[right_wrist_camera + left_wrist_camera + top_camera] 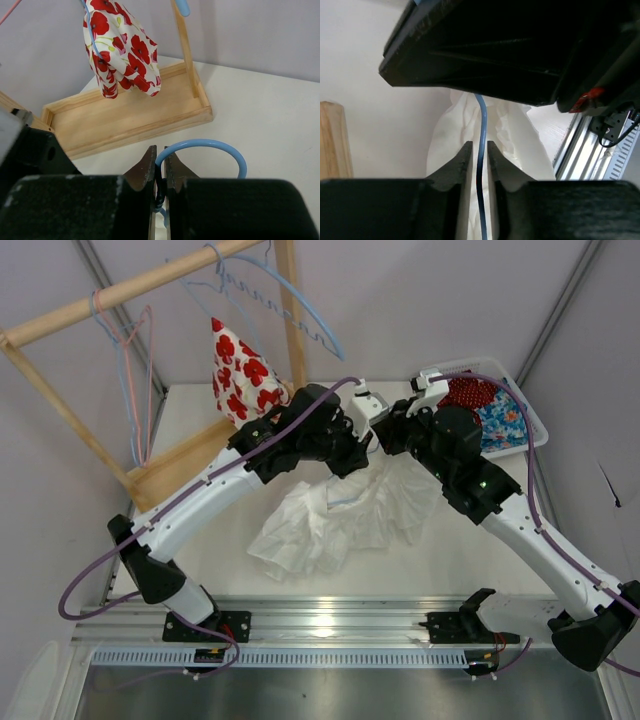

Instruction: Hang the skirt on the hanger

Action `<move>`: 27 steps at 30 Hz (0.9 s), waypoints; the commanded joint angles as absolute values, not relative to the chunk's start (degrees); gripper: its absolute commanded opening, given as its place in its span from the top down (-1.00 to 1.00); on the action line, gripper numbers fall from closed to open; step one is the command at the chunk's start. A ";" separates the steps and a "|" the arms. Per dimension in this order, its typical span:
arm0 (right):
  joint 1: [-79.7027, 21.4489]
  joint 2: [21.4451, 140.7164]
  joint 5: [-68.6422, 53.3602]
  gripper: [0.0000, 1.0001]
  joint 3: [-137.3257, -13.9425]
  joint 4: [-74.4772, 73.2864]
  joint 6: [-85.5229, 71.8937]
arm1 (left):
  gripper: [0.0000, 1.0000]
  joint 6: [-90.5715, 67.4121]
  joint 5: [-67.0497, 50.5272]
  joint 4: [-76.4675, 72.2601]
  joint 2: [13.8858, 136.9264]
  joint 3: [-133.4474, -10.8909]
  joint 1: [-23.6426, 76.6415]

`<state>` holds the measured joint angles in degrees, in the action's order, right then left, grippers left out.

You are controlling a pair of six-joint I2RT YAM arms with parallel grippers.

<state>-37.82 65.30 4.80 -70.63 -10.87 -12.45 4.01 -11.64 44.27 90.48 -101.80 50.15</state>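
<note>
Just beyond the aluminium mounting rail [330, 625] at the near edge, the white skirt [330, 520] hangs above the middle of the worktop [220, 540]. Over its far edge the two arms meet. The left hand [479, 150] has its fingers closing on the thin wire of the blue hanger [481, 120], which runs down across the white fabric. The right hand [160, 157] is clamped on the hanger's curved hook. Whether the skirt is threaded onto the hanger cannot be told. Farther back on the left stands a wooden rack [180, 465] with a tray base. A poppy-print garment [240, 375] hangs from it, and spare hangers [130, 390] hang from its rail. At the far right, a white basket [535, 423] holds red and blue floral clothes.
</note>
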 commanded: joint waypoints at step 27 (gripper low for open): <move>-36.39 58.18 6.50 -0.39 -70.40 -21.01 -12.75 | 1.00 -3.69 -14.06 34.28 80.77 -93.78 46.05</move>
<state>-37.01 58.85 6.15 -70.91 -19.59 -14.31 -2.33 -14.55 38.20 85.06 -93.17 46.87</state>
